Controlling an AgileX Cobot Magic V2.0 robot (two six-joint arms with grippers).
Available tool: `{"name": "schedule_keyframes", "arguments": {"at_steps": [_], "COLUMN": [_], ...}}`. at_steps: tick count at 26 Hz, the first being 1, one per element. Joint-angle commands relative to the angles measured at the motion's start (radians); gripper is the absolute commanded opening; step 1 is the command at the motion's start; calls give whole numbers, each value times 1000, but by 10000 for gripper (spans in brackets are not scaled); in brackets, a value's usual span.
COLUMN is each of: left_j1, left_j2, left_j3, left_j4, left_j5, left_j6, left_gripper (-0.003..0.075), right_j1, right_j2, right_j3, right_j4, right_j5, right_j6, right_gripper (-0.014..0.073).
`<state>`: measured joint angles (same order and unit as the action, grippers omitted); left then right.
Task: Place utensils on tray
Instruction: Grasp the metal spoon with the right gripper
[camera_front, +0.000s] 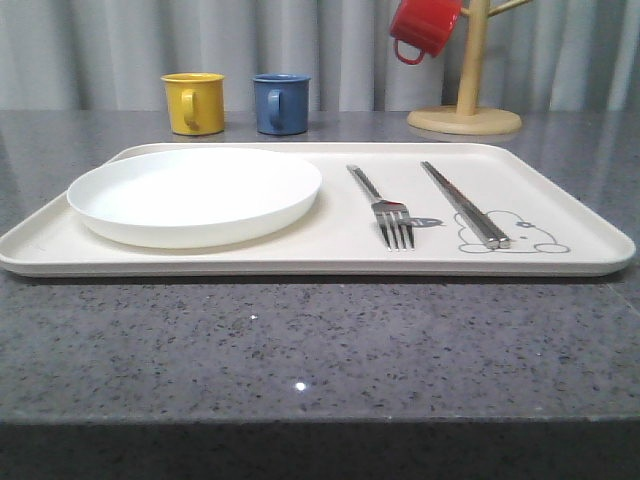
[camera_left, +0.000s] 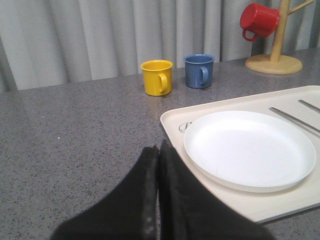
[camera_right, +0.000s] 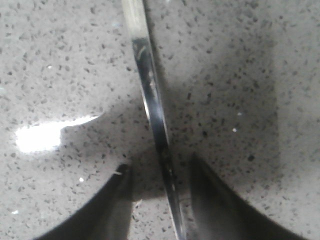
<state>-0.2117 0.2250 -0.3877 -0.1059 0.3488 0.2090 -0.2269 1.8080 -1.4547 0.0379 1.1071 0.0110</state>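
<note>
I am holding the right gripper (camera_right: 160, 175) spread astride a slim metal handle (camera_right: 150, 95) lying on the countertop (camera_right: 250, 75); left gripper (camera_left: 159, 150) fingers pressed together beside the tray (camera_left: 172, 122).

Your left hand (camera_left: 159, 200) has two matte black fingers (camera_left: 142, 200), broad at the base and tapering toward the tips. Your right hand (camera_right: 160, 200) has the same dark, wedge-shaped fingers (camera_right: 107, 210).

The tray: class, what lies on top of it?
On the tray lie a white plate, a fork and chopsticks. The plate hides the tray surface beneath it.
</note>
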Motion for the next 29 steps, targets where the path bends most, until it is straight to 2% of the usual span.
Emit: {"name": "schedule_keyframes", "arguments": {"at_steps": [1,5,10,16,21,26,29], "left_j1": [1,1,1,1,1,1,1], "left_j2": [10,10,10,10,10,10,10], "left_j3": [-28,-28,-28,-28,-28,-28,-28], "left_j4": [-13,-13,-13,-13,-13,-13,-13], "left_j5": [-83,-83,-83,-83,-83,-83,-83], "left_j6": [-9,-9,-9,-9,-9,-9,-9], "left_gripper": [-18,-18,-18,-18,-18,-18,-18], "right_j1": [-6,-6,-5,39,163,347,424], "right_j2": [-37,-39,-79,-166,-208,-183,-147], "right_j3": [-23,-26,-47,-140,-154,-154,-154], "right_j4": [-9,-10,-9,-1,0,23,48], "right_j5": [-10,1,32,210,227,210,182], "right_j6": [-11,-11,-11,65,104,176,207], "right_gripper": [137,-11,-16,-15,-14,-14,-14]}}
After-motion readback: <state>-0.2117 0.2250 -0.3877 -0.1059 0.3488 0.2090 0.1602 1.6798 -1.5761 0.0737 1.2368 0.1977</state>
